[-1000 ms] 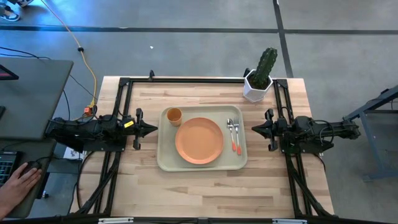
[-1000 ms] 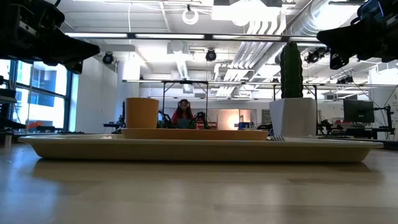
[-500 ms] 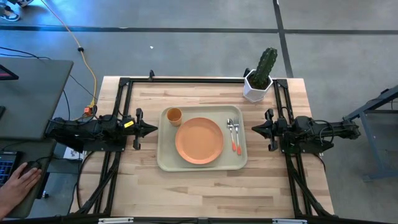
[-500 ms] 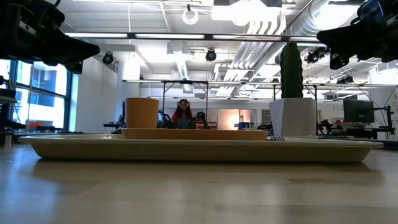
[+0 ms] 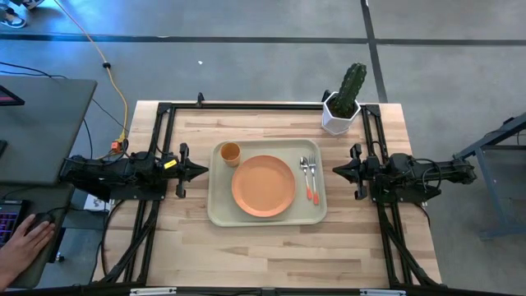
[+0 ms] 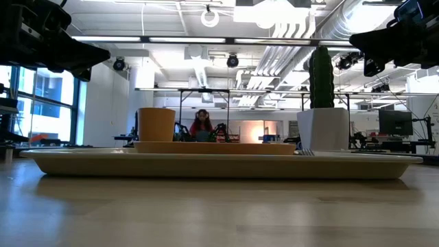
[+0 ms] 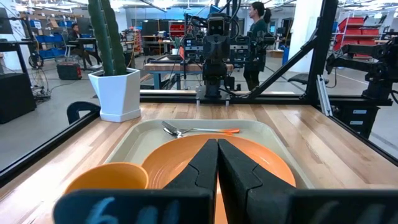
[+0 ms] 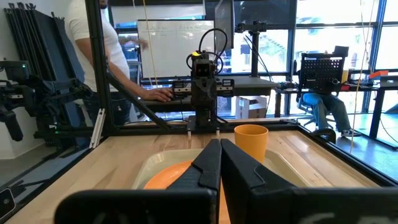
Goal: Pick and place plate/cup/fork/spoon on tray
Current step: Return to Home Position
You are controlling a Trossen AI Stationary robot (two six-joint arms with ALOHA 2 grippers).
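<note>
The cream tray (image 5: pixel 220 210) lies mid-table. On it rest the orange plate (image 5: pixel 263 186), the orange cup (image 5: pixel 230 153) standing upright at its far left corner, and the fork (image 5: pixel 312 177) and spoon (image 5: pixel 305 171) lying side by side along its right side. My left gripper (image 5: pixel 204 171) is shut and empty, level, just left of the tray. My right gripper (image 5: pixel 337 170) is shut and empty, level, just right of the tray. The left wrist view shows the cup (image 7: pixel 109 177), plate (image 7: pixel 249 155) and cutlery (image 7: pixel 199 130).
A white pot with a green cactus (image 5: pixel 343 103) stands at the table's far right corner. Black frame rails (image 5: pixel 246 105) run along the table's edges. A person's hand (image 5: pixel 25 240) rests at a keyboard left of the table. Bare wood lies near the front edge.
</note>
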